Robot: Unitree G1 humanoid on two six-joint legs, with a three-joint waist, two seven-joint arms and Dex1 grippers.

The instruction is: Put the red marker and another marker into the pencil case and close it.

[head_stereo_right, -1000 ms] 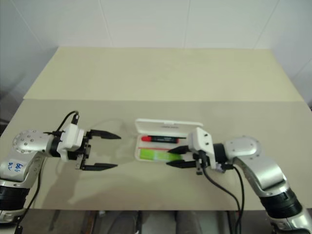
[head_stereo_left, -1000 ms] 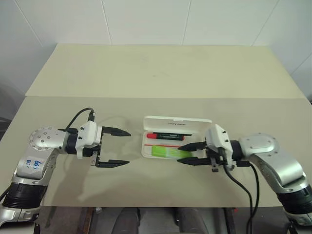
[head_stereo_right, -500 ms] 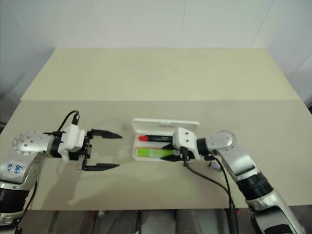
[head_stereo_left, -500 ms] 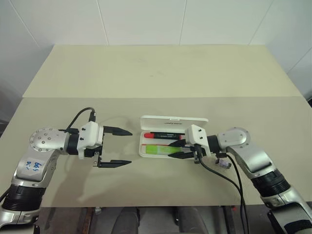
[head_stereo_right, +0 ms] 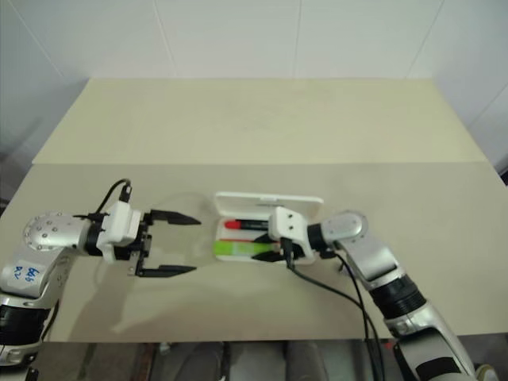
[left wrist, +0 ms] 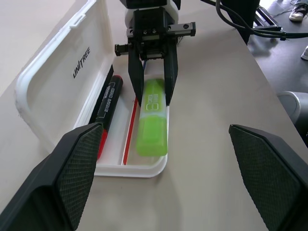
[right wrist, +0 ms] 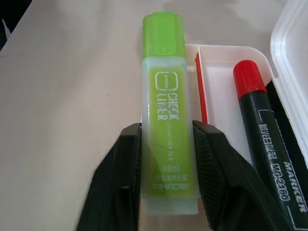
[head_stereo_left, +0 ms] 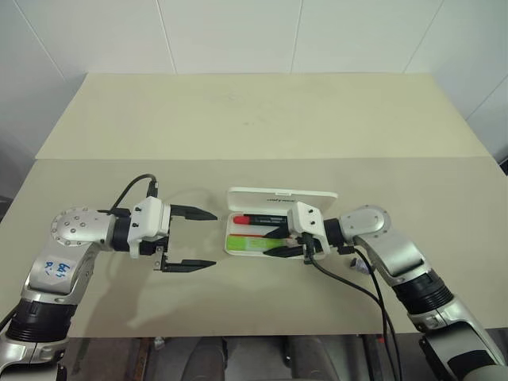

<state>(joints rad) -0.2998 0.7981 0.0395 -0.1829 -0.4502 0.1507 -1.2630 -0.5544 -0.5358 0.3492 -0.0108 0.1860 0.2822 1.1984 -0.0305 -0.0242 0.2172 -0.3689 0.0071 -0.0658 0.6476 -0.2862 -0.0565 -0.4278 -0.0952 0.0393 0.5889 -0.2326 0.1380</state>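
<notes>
Highlighter going into the case, right end effector easing its hold.

The right end effector [head_stereo_left: 279, 243] has pushed in over the flat white plastic pencil case [head_stereo_left: 279, 195] since a second ago, its fingers around the chunky lime-green highlighter [left wrist: 153, 120], which lies along the tray's near edge; whether it's fully seated is hard to judge. The slim black-barrelled red marker [left wrist: 107, 108] lies beside it, near the upright lid. Both are in; closing remains. The left end effector [head_stereo_left: 190, 239] hangs wide open over the beige worktop [head_stereo_left: 238, 119].

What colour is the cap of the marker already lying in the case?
Red, on the black-barrelled red marker; it shows best in the right wrist view.
</notes>
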